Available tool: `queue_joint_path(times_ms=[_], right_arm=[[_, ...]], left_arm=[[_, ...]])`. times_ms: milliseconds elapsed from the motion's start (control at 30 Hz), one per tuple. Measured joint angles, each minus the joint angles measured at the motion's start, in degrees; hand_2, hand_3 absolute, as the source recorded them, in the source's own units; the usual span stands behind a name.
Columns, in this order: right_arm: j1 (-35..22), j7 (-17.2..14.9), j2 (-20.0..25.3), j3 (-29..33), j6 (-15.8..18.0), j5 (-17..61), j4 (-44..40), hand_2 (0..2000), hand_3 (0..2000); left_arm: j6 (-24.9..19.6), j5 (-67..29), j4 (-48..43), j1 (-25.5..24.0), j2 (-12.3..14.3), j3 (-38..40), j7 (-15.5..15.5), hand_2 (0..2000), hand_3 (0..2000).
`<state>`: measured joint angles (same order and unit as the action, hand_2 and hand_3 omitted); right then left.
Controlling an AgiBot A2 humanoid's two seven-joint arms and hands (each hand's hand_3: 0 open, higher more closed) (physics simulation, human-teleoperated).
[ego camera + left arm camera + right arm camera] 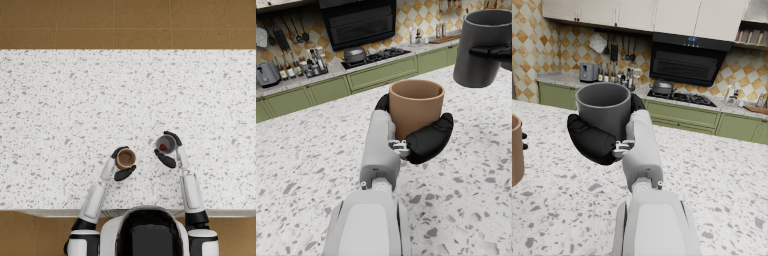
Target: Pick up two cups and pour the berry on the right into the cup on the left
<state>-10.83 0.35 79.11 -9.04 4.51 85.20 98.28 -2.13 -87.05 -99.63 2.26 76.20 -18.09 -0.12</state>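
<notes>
Right robot hand (167,148) grips grey cup (165,144) w/ red berry (163,147) inside, upright, just right of & slightly beyond brown cup (125,158) held upright in left robot hand (121,162) over counter (60,115); pour probably needs grey cup tipped leftward twd brown.

A home kitchen: stove (368,56), green cabinets (682,116), toaster (588,72), speckled stone counter (75,100).

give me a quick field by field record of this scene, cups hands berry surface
left hand: holds brown cup, upright
right hand: holds grey cup, upright
berry: red, inside grey cup
cups: apart, side by side, not yet tilted
surface: speckled white counter
background: kitchen stove, green cabinets
</notes>
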Motion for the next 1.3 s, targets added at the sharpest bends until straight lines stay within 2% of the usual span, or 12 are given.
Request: queue_joint_path(times_ms=[133,400,600,833,1300], right_arm=[[-0.25,-0.04,0.49,-0.47,-0.02,7.27,3.63,2000,1280],[-2.57,-0.02,2.23,-0.95,0.18,21.86,9.22,2000,1280],[-4.07,0.05,3.40,-1.09,0.70,32.85,11.92,2000,1280],[-4.52,0.09,4.12,-2.40,0.99,45.70,14.62,2000,1280],[-3.08,0.18,4.22,-4.93,1.30,71.47,18.75,2000,1280]], left_arm=[[0.06,-4.74,0.00,1.18,1.31,-1.86,-0.04,2000,1280],[0.11,-6.31,2.77,2.83,3.32,-3.79,-0.06,2000,1280],[0.04,-6.41,3.78,3.06,4.03,-4.01,-0.04,2000,1280],[-0.06,-13.78,4.69,3.41,4.84,-3.99,0.00,2000,1280],[-0.28,-14.63,5.69,3.59,5.95,-3.54,0.00,2000,1280]])
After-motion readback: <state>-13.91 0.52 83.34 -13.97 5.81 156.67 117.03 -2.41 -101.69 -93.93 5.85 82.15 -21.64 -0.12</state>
